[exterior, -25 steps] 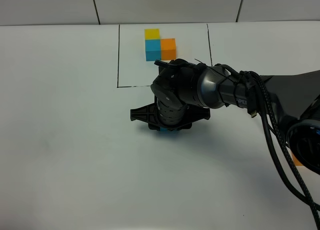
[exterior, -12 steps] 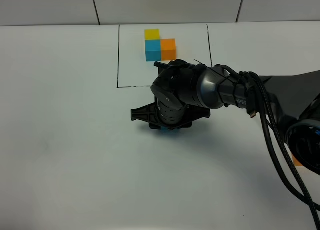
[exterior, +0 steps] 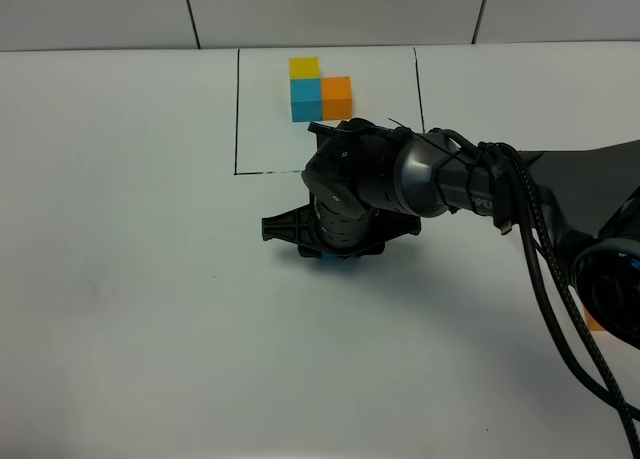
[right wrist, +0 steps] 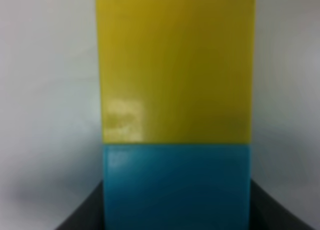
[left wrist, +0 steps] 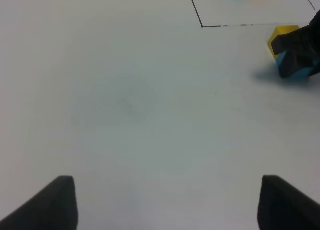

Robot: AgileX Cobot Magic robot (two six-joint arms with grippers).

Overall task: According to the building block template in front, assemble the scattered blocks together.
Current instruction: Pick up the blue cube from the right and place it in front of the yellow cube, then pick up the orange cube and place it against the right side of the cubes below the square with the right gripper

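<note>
Beneath the right hand [exterior: 335, 251], just before the black frame line [exterior: 270, 172], barely a sliver of blue cube [exterior: 331, 262] from above, the rest hidden. Closer in, clamped on both sides by dark fingers [right wrist: 80, 217], with a glossy yellow cube [right wrist: 175, 64] flush against it. Orange cube [exterior: 596, 323] mostly cut off behind cables [exterior: 545, 269]. No shift since half a second ago. Left hand [left wrist: 167, 202] spread wide over bare desk [left wrist: 125, 104]. At the far edge, the framed building block template [exterior: 320, 87].

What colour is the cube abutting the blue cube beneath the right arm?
Yellow glossy cube, clearest in the right wrist view.
</note>
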